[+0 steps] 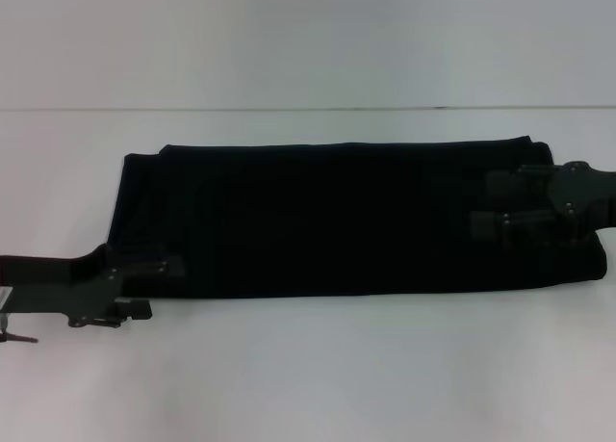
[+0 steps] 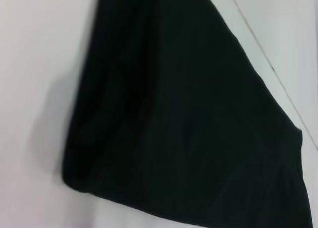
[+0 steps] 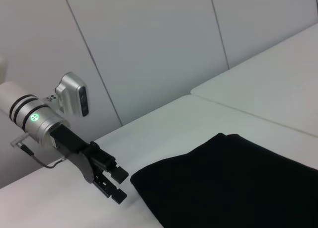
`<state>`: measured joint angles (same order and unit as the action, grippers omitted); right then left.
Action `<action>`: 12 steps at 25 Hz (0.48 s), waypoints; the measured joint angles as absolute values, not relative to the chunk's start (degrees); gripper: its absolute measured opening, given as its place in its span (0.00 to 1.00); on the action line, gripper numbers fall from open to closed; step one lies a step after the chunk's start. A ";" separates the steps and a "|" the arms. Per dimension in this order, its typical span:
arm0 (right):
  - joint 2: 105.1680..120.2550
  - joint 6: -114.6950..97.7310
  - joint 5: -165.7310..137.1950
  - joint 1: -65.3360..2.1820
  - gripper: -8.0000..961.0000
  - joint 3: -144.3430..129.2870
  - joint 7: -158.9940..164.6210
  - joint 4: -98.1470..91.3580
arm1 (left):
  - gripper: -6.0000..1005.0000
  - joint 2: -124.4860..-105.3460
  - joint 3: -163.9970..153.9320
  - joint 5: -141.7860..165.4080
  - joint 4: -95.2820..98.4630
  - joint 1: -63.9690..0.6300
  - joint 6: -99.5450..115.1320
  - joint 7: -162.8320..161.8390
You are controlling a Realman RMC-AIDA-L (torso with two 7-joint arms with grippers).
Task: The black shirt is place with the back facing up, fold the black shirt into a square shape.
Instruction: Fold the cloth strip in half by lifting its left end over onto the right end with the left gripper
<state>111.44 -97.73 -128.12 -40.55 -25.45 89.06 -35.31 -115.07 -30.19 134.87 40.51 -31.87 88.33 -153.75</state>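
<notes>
Shirt (image 1: 337,221) on table (image 1: 308,375), between claws

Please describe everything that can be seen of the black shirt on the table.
The black shirt, plain soft dark fabric, lies flat on the white table, folded into a long band running left to right. No lettering, sleeves or collar show. Its left end has a rounded, layered corner. The left gripper is at its near-left corner, and the right gripper is over its right end; contact cannot be judged.
</notes>
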 joint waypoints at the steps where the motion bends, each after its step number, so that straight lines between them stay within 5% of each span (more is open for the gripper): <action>1: 111.46 -97.70 -128.11 -40.69 0.95 -25.47 88.92 -35.34 | 0.90 -115.07 -30.01 134.89 40.47 -31.83 88.02 -154.72; 12: 111.48 -97.72 -128.05 -41.55 0.97 -25.36 88.12 -35.42 | 0.90 -114.32 -26.51 135.02 36.21 -32.03 85.54 -161.73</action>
